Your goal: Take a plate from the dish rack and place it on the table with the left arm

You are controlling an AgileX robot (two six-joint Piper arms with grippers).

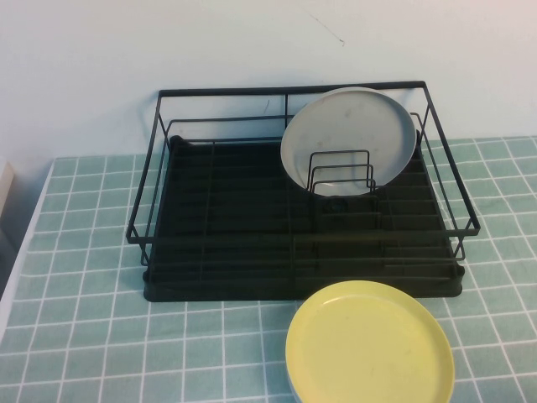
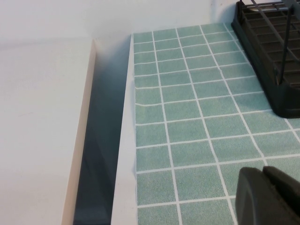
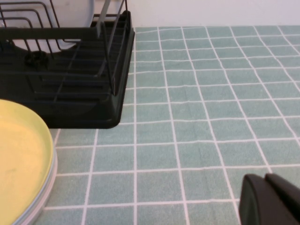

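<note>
A round light grey-white plate [image 1: 348, 134] stands upright in the back right of the black wire dish rack [image 1: 252, 218], leaning behind the wire dividers. A part of it shows in the right wrist view [image 3: 79, 9]. The rack sits on the teal tiled table [image 1: 84, 285]. Neither arm shows in the high view. My left gripper [image 2: 263, 174] is shut and empty, low over the tiles left of the rack's corner [image 2: 276, 56]. My right gripper [image 3: 266, 180] is shut and empty, over the tiles right of the rack [image 3: 70, 89].
A yellow plate [image 1: 369, 344] lies flat on the table in front of the rack's right half, also in the right wrist view [image 3: 21, 164]. The table's left edge [image 2: 124, 140] borders a gap and a white surface [image 2: 42, 126]. A pale wall rises behind the rack.
</note>
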